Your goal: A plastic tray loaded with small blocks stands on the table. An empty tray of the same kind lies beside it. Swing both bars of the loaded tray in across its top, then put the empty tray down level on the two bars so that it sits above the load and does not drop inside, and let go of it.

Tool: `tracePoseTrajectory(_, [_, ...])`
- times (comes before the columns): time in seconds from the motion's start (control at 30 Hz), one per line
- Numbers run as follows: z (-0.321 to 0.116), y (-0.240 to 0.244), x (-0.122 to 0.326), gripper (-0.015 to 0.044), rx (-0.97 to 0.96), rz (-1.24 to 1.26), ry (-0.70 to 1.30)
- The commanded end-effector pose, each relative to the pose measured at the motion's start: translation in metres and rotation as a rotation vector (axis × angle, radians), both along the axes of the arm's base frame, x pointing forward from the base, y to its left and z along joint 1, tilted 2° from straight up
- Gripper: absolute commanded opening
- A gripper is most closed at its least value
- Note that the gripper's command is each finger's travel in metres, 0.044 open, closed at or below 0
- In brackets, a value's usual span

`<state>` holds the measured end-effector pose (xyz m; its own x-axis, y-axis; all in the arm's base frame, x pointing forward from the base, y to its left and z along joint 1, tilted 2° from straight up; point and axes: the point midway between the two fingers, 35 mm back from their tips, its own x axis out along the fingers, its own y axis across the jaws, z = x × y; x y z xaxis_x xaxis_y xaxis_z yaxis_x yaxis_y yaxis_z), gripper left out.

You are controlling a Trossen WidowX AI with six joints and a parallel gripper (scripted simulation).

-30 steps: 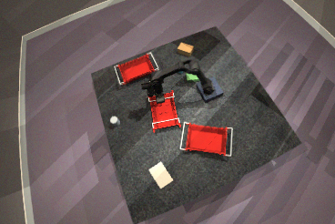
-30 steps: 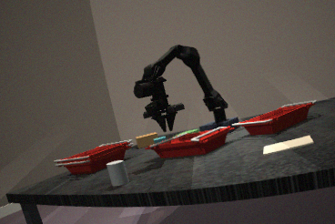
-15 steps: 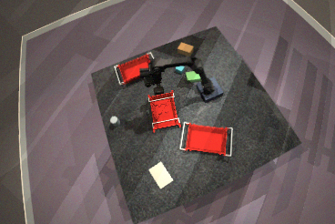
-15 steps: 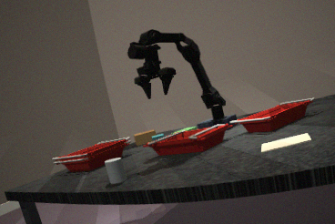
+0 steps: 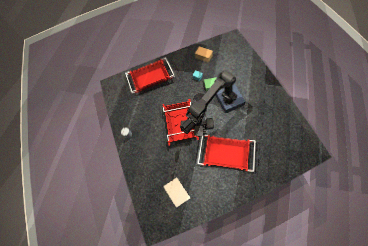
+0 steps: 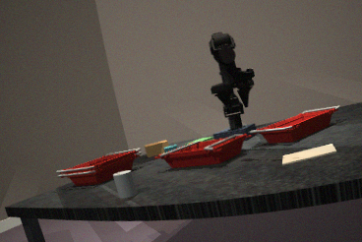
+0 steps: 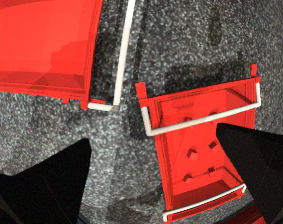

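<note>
In the top view, left to right around the loaded tray, a smooth grey-white cylinder stands to its left. A ribbed red tray sits above left, its thin pale bars outside its ends. Below lies a flat cream slab. The loaded tray, also red plastic, contains small red blocks and has both bars in across its top. The gripper is above its right side, fingers wide apart, holding nothing. The empty tray lies below right on the dark, speckled table.
</note>
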<state>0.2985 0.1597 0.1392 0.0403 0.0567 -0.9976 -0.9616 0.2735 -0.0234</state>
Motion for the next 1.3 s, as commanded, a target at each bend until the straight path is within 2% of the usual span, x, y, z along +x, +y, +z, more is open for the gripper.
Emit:
tracePoseTrajectory(0.0, [-0.015,0.038,-0.041,0.0440,-0.010,0.348,0.002])
tracePoseTrajectory(0.17, [-0.036,0.081,-0.109,0.0440,-0.020,0.867,-0.012])
tracePoseTrajectory(0.33, [-0.054,0.100,-0.172,0.0440,-0.026,1.315,-0.025])
tracePoseTrajectory(0.6, [-0.060,0.101,-0.174,0.0440,-0.026,1.332,-0.025])
tracePoseTrajectory(1.13, [-0.137,0.104,-0.176,0.0440,-0.026,1.332,-0.025])
tracePoseTrajectory(1.27, [-0.140,0.104,-0.176,0.0440,-0.026,1.332,-0.025])
